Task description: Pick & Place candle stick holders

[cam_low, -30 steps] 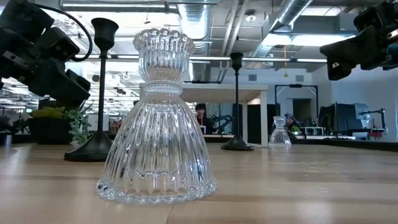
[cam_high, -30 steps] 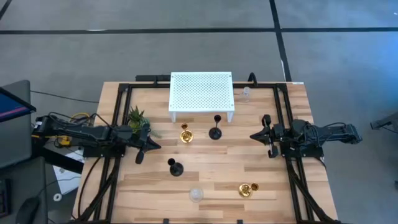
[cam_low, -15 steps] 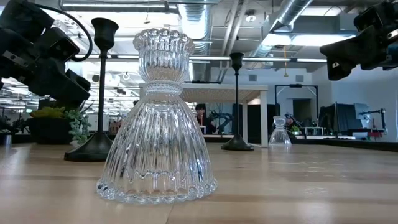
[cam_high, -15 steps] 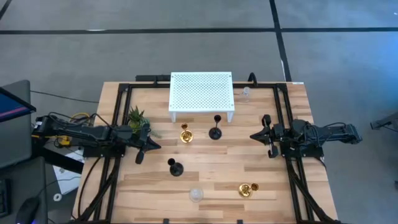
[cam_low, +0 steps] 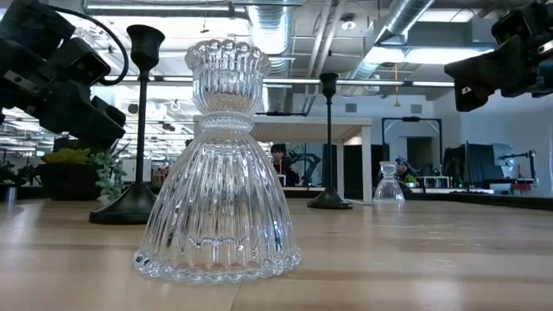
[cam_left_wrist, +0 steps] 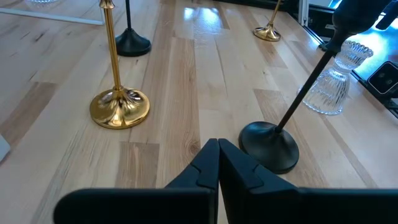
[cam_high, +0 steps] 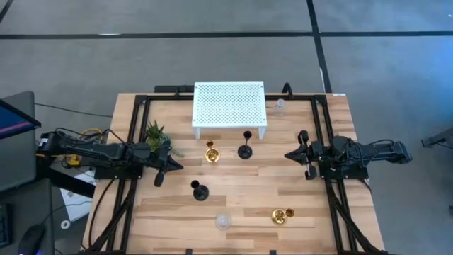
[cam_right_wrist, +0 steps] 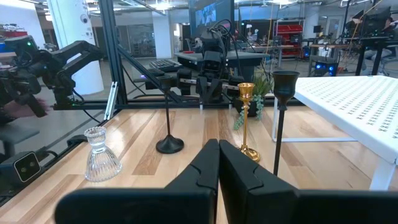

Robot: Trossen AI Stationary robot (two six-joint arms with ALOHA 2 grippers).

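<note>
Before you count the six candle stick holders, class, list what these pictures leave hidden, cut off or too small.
- Both gold holders: hidden in the low view; the near glass holder fills the middle.
- Far glass holder: a faint speck in the high view beside the white rack.
- Front gold holder: too small in the high view to tell stem from base.
- Black holder: top cut off in the left wrist view.

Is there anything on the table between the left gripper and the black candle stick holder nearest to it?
Nothing visible. The left gripper, shut, hangs at the table's left side, and only bare wood lies between it and the black candle stick holder toward the table's front edge. The small green plant is behind the gripper, off that line.
</note>
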